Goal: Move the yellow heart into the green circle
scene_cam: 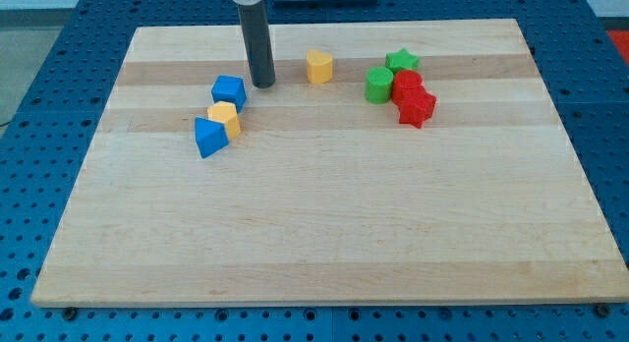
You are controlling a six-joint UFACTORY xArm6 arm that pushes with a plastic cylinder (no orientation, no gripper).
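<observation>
The yellow heart (318, 67) lies near the view's top, left of centre-right. The green circle (379, 85) sits to its right, with a gap between them. My tip (263, 85) rests on the board to the left of the yellow heart, a short gap away, and just right of the blue cube (228, 91). The rod rises straight up from the tip to the view's top edge.
A green star (402, 60), a red circle (407, 85) and a red star (417, 108) cluster against the green circle's right side. A yellow hexagon (224, 117) and a blue triangle (209, 138) lie below the blue cube. The wooden board (324, 224) sits on a blue table.
</observation>
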